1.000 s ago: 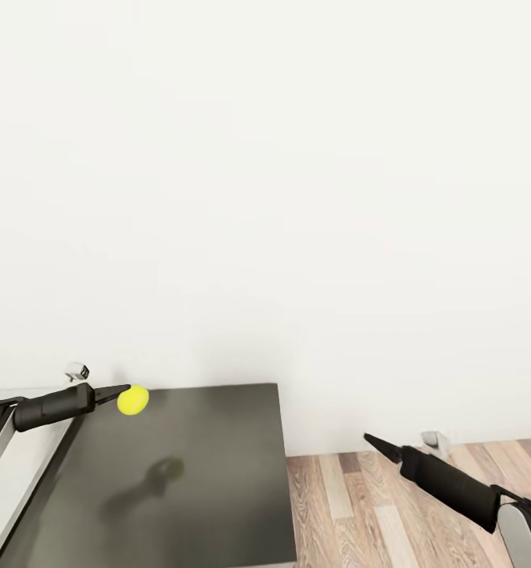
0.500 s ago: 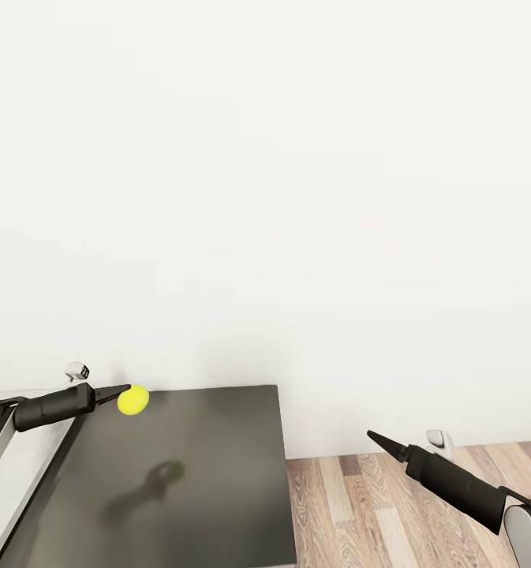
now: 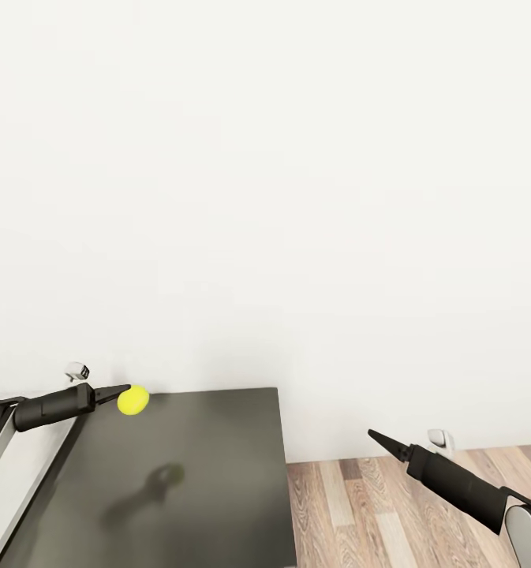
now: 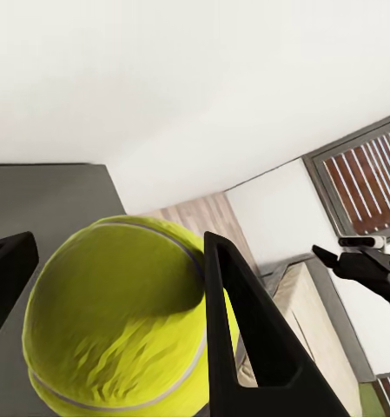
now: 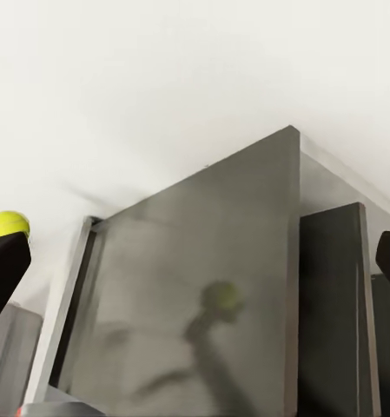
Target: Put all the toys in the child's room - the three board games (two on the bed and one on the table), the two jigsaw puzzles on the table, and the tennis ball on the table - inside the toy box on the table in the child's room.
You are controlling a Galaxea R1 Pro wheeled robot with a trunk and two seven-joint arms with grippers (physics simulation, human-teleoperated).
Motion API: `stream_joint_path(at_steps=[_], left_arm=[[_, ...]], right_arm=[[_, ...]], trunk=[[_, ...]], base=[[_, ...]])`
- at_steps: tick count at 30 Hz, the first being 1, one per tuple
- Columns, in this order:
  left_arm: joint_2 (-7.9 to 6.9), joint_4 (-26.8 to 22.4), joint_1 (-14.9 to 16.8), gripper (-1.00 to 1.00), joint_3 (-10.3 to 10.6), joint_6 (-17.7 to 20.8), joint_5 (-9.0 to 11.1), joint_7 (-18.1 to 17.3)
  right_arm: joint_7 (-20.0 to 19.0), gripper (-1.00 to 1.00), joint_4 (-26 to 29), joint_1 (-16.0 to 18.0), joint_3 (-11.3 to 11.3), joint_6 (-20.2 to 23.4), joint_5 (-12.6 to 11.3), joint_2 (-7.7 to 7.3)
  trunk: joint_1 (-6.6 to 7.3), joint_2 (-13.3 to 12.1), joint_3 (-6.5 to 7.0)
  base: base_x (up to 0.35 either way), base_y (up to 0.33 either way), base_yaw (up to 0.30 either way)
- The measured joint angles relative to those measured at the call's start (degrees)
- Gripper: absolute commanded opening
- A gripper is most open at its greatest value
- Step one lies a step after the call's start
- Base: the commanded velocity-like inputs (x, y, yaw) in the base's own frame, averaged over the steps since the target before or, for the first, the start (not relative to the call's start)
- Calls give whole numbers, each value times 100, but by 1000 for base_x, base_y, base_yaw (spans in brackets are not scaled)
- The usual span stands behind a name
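head view: ball in hand, box not yet in sight

head view shows the left gripper (image 3: 123,390) reaching out level over the dark shelf unit (image 3: 218,489), with the tennis ball (image 3: 132,400) at its tip and lifted clear of the surface; a round shadow lies on the shelf top below it. left wrist view confirms the grasp: the tennis ball (image 4: 116,321) sits between the two dark fingers (image 4: 247,339), both pressed against it, so the left gripper is closed around the ball and carrying it.

the right gripper (image 3: 378,439) hangs out over the wood floor (image 3: 352,505), well apart from the shelf. its fingers come to a single narrow point in the head view with nothing between them; whether there is a small gap cannot be told from these pictures.

a strip of the pale table top (image 3: 20,481) shows beside the shelf unit, under the left arm. white wall (image 3: 297,197) lies behind.

progress, as a judgement: the ball is picked up but not yet dropped in the toy box. how the board games and puzzles stand cannot be judged from this moment. remaining for the ball: carry it to the box and release it inside.
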State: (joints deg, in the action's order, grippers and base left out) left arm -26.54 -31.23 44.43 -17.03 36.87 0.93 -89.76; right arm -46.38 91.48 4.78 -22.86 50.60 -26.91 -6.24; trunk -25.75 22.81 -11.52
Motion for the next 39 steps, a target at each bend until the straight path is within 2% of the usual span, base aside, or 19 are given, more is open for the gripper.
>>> stream_joint_path(at_steps=[12,39], left_arm=[[10,-1,0,-100,5,-6,0,0],[60,-6,0,-100,9,-26,0,0]], right_arm=[[-184,100,-4,0,-28,-6,1,-8],[-311,100,0,0,-37,-5,2,-21]], trunk=[[0,0,114],[0,-1,370]], base=[[0,0,0],[0,0,0]])
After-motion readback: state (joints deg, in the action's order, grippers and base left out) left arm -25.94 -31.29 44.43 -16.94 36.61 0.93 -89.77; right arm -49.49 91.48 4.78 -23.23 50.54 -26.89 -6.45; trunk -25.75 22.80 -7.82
